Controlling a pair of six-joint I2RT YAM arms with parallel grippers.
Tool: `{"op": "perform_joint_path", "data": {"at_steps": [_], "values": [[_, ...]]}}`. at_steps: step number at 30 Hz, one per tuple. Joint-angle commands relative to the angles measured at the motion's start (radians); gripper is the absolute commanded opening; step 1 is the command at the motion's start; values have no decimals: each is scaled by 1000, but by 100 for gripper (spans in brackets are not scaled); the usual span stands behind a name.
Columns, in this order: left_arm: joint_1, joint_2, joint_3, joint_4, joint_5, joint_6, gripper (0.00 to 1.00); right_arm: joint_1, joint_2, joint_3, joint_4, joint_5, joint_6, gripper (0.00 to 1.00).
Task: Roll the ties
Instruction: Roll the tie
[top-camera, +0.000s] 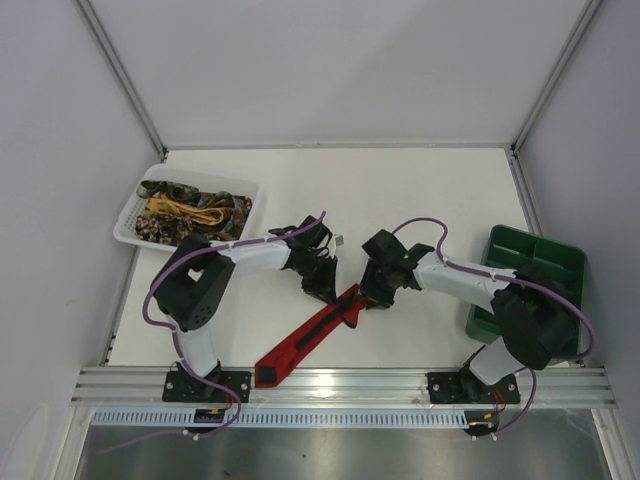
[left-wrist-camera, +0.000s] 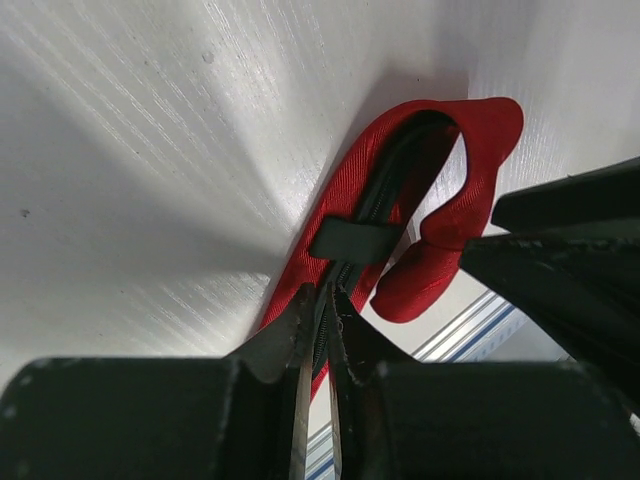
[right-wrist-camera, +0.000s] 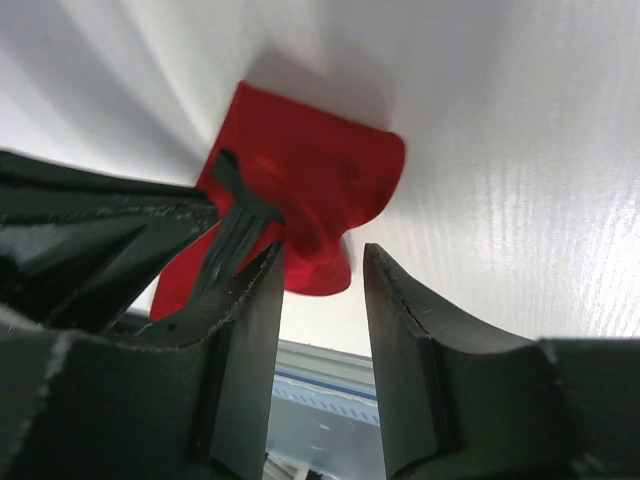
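Left end effector (left-wrist-camera: 322, 300): fingers pressed almost together, pinching the red tie (left-wrist-camera: 335, 195) across its narrow strip. The pinch sits just below the dark keeper loop (left-wrist-camera: 355, 240) in the left wrist view.

Right end effector (right-wrist-camera: 321, 258): fingers spread, nothing clamped. The folded-over end of the tie sits just above the gap, one lobe dipping toward it. Contact with either pad: cannot tell.

Tie, near end: turned back on itself into an open loop, dark backing (left-wrist-camera: 390, 175) showing inside, upper right of the left wrist view.

Tie, remainder: lies flat on the bench (top-camera: 420, 190), running diagonally from between the two end effectors at frame centre down to its pointed end at the lower left of centre, by the rail.

Surroundings: other ties (top-camera: 190, 212), brown-gold and yellow, are heaped in the white mesh basket (top-camera: 128, 222), upper left. Green compartment tray (top-camera: 555, 258) at right, well apart from the work.

Handling, my judgement: light, limp woven fabric, probably slick, with no stiffness of its own. The loop will likely relax open unless pinned. The best hold looks to be across the full width of the turned end, taking both layers, with the left pinch as the anchor. Catching one layer only risks a loose or skewed roll.
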Motion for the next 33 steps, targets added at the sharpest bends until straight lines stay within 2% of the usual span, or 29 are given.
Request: {"op": "perform_joint_path", "data": {"at_steps": [1, 6, 10, 15, 24, 33], "values": [[2, 13, 3, 27, 18, -11, 13, 9, 32, 58, -50, 68, 68, 42], [0, 21, 0, 25, 19, -3, 14, 27, 67, 95, -84, 99, 77, 42], [0, 30, 9, 20, 22, 4, 13, 32, 97, 86, -55, 75, 91, 34], [-1, 44, 10, 27, 28, 4, 13, 37, 125, 85, -41, 44, 100, 31], [-10, 56, 10, 27, 30, 7, 13, 8, 127, 159, -70, 36, 85, 0], [-12, 59, 10, 17, 19, 23, 12, -55, 177, 236, -133, 50, 71, 0]]}}
